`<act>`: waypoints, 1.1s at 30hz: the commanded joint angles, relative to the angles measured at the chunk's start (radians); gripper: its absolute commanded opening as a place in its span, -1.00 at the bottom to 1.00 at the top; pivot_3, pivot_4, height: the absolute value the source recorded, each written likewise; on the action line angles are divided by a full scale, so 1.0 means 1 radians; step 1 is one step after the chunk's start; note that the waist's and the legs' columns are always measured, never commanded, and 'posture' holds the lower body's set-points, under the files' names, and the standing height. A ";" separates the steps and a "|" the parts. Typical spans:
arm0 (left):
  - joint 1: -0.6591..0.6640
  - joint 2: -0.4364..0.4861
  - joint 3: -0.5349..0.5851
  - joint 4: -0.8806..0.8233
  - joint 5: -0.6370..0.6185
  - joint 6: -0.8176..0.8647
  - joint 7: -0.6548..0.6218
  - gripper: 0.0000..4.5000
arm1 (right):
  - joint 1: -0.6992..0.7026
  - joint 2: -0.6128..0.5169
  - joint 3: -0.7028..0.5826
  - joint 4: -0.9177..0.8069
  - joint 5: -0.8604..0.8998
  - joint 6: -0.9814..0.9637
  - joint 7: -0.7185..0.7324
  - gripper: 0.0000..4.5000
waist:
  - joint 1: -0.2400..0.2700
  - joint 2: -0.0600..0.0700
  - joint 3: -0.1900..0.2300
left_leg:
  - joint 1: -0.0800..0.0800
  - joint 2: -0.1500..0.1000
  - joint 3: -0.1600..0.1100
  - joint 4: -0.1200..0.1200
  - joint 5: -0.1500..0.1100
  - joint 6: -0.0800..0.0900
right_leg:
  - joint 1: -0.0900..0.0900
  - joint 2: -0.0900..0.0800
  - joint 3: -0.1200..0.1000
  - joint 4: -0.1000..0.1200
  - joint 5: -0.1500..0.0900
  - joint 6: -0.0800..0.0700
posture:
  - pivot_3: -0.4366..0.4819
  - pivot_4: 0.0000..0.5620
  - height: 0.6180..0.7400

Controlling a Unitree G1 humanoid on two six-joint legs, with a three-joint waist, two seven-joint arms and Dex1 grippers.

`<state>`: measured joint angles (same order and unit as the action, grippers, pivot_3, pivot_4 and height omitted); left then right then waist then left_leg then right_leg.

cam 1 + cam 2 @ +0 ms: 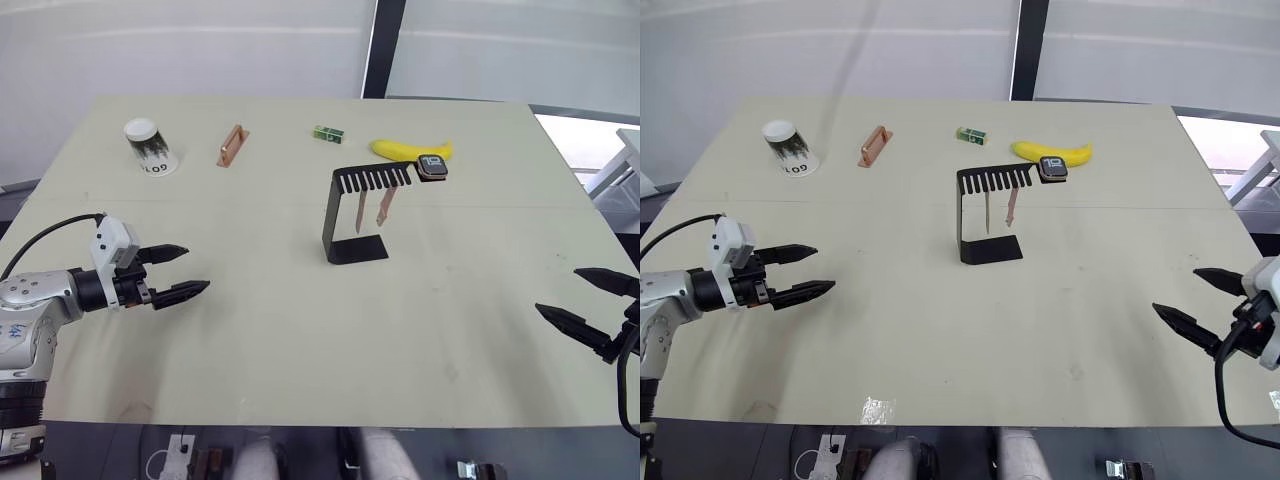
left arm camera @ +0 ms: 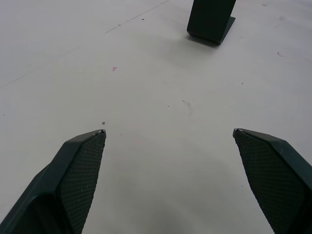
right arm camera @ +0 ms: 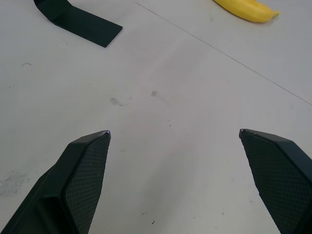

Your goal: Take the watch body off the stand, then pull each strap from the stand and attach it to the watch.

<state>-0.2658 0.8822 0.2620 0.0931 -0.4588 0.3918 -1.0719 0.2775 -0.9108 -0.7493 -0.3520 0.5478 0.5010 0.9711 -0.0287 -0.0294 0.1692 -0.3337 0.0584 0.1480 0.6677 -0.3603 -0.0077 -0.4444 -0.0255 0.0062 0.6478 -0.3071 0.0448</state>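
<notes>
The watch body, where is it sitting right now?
In the left eye view the watch body sits at the far end of the stand's comb-toothed arm, just in front of the banana, right of table centre.

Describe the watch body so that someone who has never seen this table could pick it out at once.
Find the black stand mid-table. Its comb-toothed arm points toward a banana; the watch body sits on that arm's tip. It is a small rounded square, dark-faced with a coppery rim, unlike the two pink straps hanging below.

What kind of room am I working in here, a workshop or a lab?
Likely a lab test bench: a plain table before white wall panels, with staged props such as the stand, a banana and a paper cup.
</notes>
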 commanded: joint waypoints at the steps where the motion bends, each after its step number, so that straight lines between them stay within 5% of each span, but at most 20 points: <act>1: -0.007 -0.006 0.007 -0.006 0.005 -0.022 0.009 1.00 | -0.008 -0.012 -0.016 -0.009 -0.012 -0.018 -0.005 1.00 | 0.000 0.000 0.000 | 0.000 0.000 0.000 0.000 0.000 0.000 | 0.000 0.000 0.000 0.000 0.000 0.000 | -0.05 -0.47 1.00; 13: -0.029 -0.039 -0.012 -0.003 0.018 -0.037 0.032 1.00 | -0.044 0.024 0.018 -0.024 -0.055 -0.024 -0.086 1.00 | 0.001 0.000 0.000 | 0.000 0.000 0.000 0.001 0.000 0.000 | 0.000 0.000 0.000 0.002 0.000 0.000 | -0.05 -0.47 1.00; 19: -0.052 -0.066 -0.014 -0.160 -0.124 0.108 0.011 1.00 | -0.122 0.094 0.029 -0.234 0.059 0.210 -0.316 1.00 | -0.002 0.000 0.000 | 0.000 0.000 0.000 0.003 0.000 -0.001 | 0.000 0.000 0.000 0.005 0.000 0.000 | -0.05 -0.47 1.00; 26: -0.262 -0.113 -0.061 -0.330 -0.303 0.280 0.031 1.00 | -0.479 0.245 0.194 -0.499 0.271 0.599 -0.798 1.00 | -0.004 0.000 0.000 | -0.001 0.001 -0.001 0.011 0.000 -0.002 | 0.000 0.000 0.000 0.009 -0.001 -0.001 | -0.05 -0.47 1.00; 33: -0.451 -0.173 -0.130 -0.266 -0.296 0.258 -0.007 1.00 | -0.921 0.501 0.383 -0.472 0.256 0.885 -1.160 1.00 | -0.015 0.001 0.000 | -0.002 0.001 -0.001 0.013 0.000 -0.002 | -0.002 0.001 0.000 0.012 -0.001 -0.002 | -0.05 -0.47 1.00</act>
<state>-0.6897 0.7125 0.1354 -0.1803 -0.7541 0.6706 -1.0673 -0.6002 -0.4361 -0.3790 -0.8184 0.8322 1.3375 -0.1082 -0.0434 -0.0286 0.1688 -0.3360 0.0595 0.1469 0.6806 -0.3605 -0.0102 -0.4471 -0.0247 0.0065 0.6594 -0.3082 0.0429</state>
